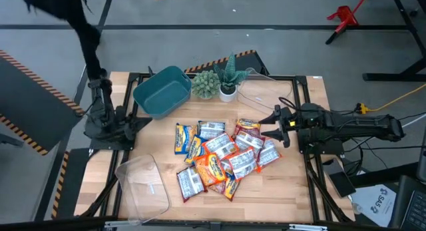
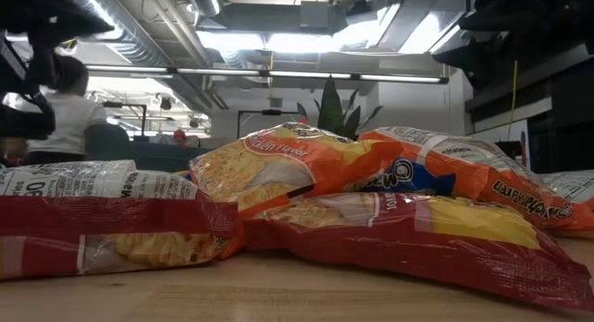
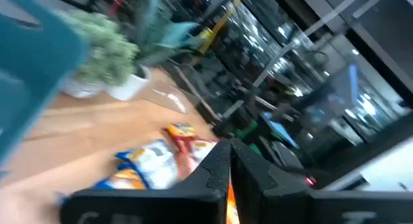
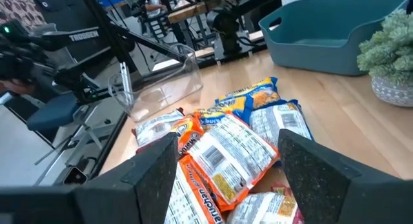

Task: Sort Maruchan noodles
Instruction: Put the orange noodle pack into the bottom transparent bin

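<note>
A heap of Maruchan noodles (image 1: 219,154) lies on the middle of the wooden table: orange, red, blue-yellow and silvery packets overlapping one another. In the low view the packets (image 2: 297,201) fill the foreground. My right gripper (image 1: 265,123) hovers open just right of the heap, pointing at it; in its wrist view the fingers (image 4: 226,166) stand wide apart above the packets (image 4: 226,146). My left gripper (image 3: 230,169) is shut and holds nothing, pulled back by its base at the table's left edge (image 1: 136,121), far from the packets (image 3: 155,162).
A teal bin (image 1: 162,91) stands at the far left, with two small potted plants (image 1: 216,83) beside it. One clear tub (image 1: 143,184) lies at the near left, and another clear piece (image 1: 263,92) at the far right. A person shows in the room behind (image 2: 65,109).
</note>
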`<state>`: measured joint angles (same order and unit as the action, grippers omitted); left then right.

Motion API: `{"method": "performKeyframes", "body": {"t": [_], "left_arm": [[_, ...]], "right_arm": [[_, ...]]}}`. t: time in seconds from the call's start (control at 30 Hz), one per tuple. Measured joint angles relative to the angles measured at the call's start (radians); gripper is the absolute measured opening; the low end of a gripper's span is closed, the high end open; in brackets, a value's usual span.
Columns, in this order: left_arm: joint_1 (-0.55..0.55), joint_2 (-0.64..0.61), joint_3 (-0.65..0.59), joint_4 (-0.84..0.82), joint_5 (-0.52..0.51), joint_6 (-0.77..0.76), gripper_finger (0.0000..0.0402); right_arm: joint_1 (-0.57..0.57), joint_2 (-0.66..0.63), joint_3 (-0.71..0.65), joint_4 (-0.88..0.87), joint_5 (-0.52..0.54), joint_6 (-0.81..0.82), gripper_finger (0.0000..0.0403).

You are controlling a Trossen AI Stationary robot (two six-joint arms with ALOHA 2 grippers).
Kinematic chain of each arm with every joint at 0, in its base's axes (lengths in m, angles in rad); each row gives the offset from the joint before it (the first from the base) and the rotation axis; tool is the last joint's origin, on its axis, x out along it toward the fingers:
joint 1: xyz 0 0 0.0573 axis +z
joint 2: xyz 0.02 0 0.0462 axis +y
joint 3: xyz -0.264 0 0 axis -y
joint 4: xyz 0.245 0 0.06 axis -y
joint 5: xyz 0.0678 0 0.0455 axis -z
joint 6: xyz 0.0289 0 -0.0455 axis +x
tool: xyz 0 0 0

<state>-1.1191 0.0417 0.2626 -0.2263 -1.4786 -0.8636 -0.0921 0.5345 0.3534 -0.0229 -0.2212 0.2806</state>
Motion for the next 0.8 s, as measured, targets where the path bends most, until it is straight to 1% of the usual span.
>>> {"method": "performKeyframes", "body": {"t": [0.1,0.2,0.27,0.33,0.43,0.57,0.67,0.8], "left_arm": [[0.032,0.039,0.000,0.304,0.096,0.297,0.0036],[0.083,0.114,0.000,0.607,0.230,0.591,0.0065],[0.124,0.186,0.000,0.741,0.317,0.720,0.0083],[0.166,0.262,0.000,0.830,0.383,0.783,0.0099],[0.238,0.380,0.000,0.905,0.463,0.768,0.0119],[0.341,0.541,0.000,0.968,0.533,0.627,0.0132],[0.421,0.655,0.024,0.980,0.615,0.527,0.0134],[0.520,0.788,0.113,0.974,0.764,0.510,0.0133]], "right_arm": [[0.000,0.000,0.000,-0.018,0.002,0.000,0.0253],[0.000,0.002,0.000,-0.051,0.016,0.000,0.0253],[0.000,0.008,0.000,-0.069,0.021,0.001,0.0253],[0.000,0.007,0.000,-0.095,0.030,0.000,0.0253],[0.000,0.007,0.000,-0.178,0.054,-0.002,0.0253],[0.000,0.014,0.000,-0.307,0.082,-0.020,0.0253],[0.001,0.038,0.022,-0.308,0.075,-0.039,0.0253],[0.001,0.092,0.073,-0.336,0.082,-0.065,0.0253]]}}
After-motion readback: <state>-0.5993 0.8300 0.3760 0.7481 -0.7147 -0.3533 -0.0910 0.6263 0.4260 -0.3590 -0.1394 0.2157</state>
